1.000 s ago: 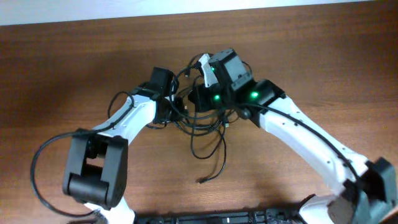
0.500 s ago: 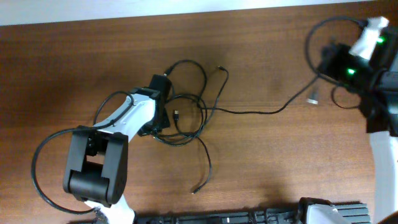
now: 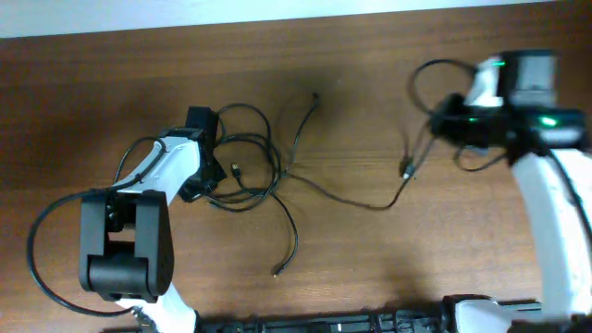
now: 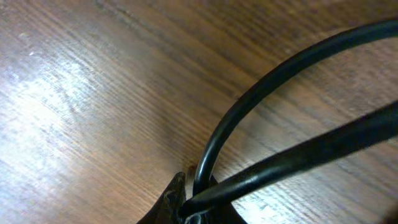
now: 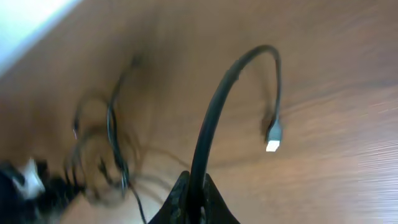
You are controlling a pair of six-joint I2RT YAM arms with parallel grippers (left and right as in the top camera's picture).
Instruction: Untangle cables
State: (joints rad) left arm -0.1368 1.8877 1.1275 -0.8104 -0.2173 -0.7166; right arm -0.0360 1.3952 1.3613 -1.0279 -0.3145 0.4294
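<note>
Brown wood-grain table (image 3: 370, 268) fills the view, with a pale strip along its far edge. The cables (image 3: 250, 176) lie in loose loops at the left, and one strand runs left to right across the middle. The left gripper (image 4: 186, 208) is clamped on the loops. The right gripper (image 5: 189, 202) is clamped on the strand's arched end, whose plug (image 5: 272, 144) dangles free.

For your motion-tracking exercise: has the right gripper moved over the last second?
Yes. The right gripper went from the centre of the table towards its right end, trailing one cable.
</note>
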